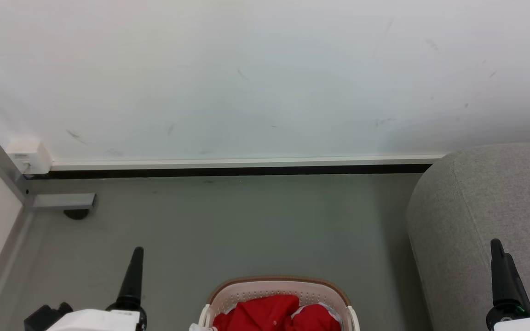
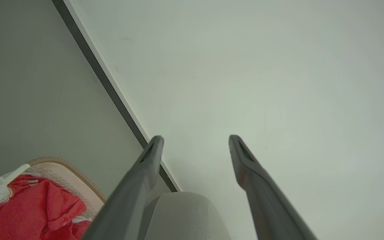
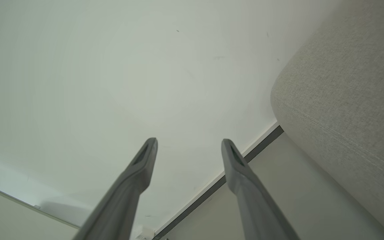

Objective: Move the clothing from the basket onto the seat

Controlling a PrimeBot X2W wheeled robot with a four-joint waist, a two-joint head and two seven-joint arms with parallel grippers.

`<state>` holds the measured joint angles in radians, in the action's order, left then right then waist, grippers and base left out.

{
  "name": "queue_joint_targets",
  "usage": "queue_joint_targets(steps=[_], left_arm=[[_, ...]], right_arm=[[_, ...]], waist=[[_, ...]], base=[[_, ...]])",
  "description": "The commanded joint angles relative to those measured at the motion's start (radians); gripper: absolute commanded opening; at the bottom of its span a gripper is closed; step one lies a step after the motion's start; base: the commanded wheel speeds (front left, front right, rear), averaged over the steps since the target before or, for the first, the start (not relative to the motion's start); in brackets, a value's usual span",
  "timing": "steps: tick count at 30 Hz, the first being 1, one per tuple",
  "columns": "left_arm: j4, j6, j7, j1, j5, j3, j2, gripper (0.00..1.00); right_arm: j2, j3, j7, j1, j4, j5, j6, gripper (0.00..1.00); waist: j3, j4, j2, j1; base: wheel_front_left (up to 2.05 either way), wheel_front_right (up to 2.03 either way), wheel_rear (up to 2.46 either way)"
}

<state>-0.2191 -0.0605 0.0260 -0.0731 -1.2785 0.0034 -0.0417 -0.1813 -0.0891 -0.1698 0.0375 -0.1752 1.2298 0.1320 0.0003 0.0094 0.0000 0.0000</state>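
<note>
Head view, basket [image 1: 279, 288]: sitting on the floor [image 1: 246, 220], holding the red clothing [image 1: 258, 315]
Seat [image 1: 476, 207]: standing near the basket, on its right
Left gripper [image 2: 196, 138]: hanging wide apart, gripping nothing
Right gripper [image 3: 188, 141]: hanging wide apart, gripping nothing

Lighting: bright, even, diffuse, no glare. Wall [image 1: 265, 69] ahead of both grippers reads pale green-white in the wrist views and dims toward their corners. Shadows: soft and faint on the floor [image 1: 246, 230] beside the seat [image 1: 486, 207]. Focus: fingers of the left gripper [image 2: 196, 137] and right gripper [image 3: 189, 140] blur toward each lens.
</note>
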Motion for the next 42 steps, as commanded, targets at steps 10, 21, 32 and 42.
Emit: queue_joint_targets(steps=[10, 21, 32, 42], left_arm=[[0.029, 0.024, 0.042, -0.007, 0.256, -0.038, -0.007, 1.0], [0.007, 0.039, 0.078, 0.003, 0.487, -0.07, -0.008, 1.0], [-0.007, 0.039, 0.109, 0.0, 0.654, -0.08, -0.009, 1.0], [0.001, 0.032, 0.136, 0.008, 0.783, -0.084, -0.01, 1.0]], right_arm=[[-0.004, 0.006, -0.021, -0.009, 0.026, -0.289, -0.001, 1.0], [0.011, 0.023, -0.035, -0.018, 0.003, -0.483, -0.001, 1.0], [0.028, 0.044, -0.046, -0.021, -0.018, -0.644, -0.001, 1.0], [0.048, 0.06, -0.056, -0.031, -0.027, -0.769, -0.001, 1.0]], waist=[[-0.003, -0.002, 0.0, 0.0], [-0.008, -0.003, 0.0, 0.0], [-0.011, 0.002, 0.0, 0.0], [-0.014, 0.003, 0.0, 0.0]], base=[[0.0, 0.0, 0.0], [0.0, 0.0, 0.0], [0.0, 0.0, 0.0], [0.0, 0.0, 0.0]])
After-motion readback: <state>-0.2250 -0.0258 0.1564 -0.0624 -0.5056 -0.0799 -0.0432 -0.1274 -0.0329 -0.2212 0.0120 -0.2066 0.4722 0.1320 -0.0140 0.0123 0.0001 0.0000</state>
